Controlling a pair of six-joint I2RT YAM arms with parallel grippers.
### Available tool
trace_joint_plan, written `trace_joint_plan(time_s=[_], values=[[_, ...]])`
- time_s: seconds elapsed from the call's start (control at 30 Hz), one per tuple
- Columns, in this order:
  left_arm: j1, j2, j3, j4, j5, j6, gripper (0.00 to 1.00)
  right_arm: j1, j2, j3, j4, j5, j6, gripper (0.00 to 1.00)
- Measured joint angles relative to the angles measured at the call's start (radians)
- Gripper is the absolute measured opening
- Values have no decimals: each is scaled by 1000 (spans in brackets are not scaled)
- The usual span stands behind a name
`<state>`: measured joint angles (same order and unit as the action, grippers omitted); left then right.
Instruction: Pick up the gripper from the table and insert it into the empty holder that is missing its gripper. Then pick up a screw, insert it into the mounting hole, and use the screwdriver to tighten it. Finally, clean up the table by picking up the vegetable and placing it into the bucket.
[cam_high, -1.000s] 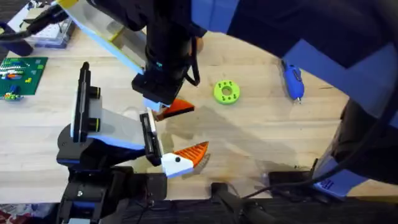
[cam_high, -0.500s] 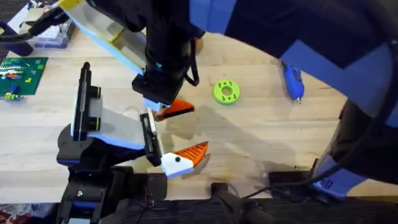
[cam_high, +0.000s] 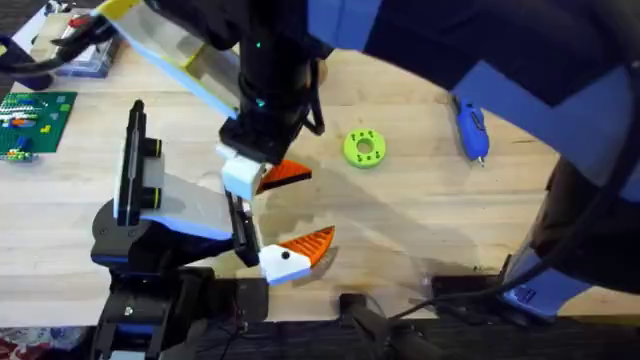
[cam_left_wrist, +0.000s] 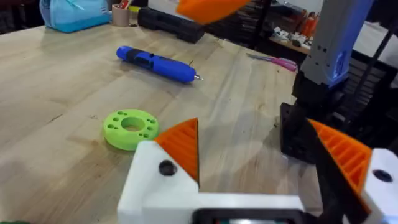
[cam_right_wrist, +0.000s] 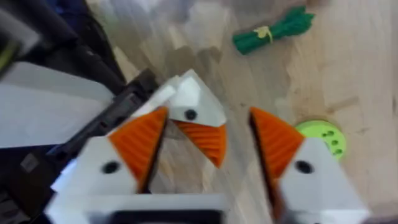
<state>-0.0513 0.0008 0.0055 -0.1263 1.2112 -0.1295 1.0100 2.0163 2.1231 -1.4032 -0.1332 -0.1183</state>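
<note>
**Two sets of fingers spread wide, orange finger at the holder**

Both arms work low over the table (cam_high: 420, 215). The left gripper (cam_left_wrist: 252, 124) sits level with its fingers far apart, holding nothing. The right arm reaches across the middle and points down. The right gripper (cam_right_wrist: 208, 115) is spread wide around the gripper (cam_right_wrist: 202, 134), a deep orange finger that lies close to one pad, at the holder (cam_high: 175, 200)'s black end plate. Farther off, the vegetable (cam_right_wrist: 273, 31) lies on the wood. The screwdriver (cam_left_wrist: 158, 63) lies beyond a green disc (cam_left_wrist: 130, 127). A small brownish cup (cam_left_wrist: 121, 15) stands far back; I cannot tell what is in it.
</note>
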Motion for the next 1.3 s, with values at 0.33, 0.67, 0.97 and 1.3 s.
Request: trace_joint_plan(time_s=[0.33, 0.67, 0.97, 1.3], values=[[0, 0, 0, 0, 1, 1, 986, -9, 0, 29, -58, 6, -1, 996], [0, 0, 0, 0, 1, 2, 986, -36, -2, 197, -213, 14, -1, 996], [0, 0, 0, 0, 1, 2, 986, -116, -14, 292, -214, 20, -9, 997], [0, 0, 0, 0, 1, 2, 986, -118, -50, 292, -214, 13, -9, 997]])
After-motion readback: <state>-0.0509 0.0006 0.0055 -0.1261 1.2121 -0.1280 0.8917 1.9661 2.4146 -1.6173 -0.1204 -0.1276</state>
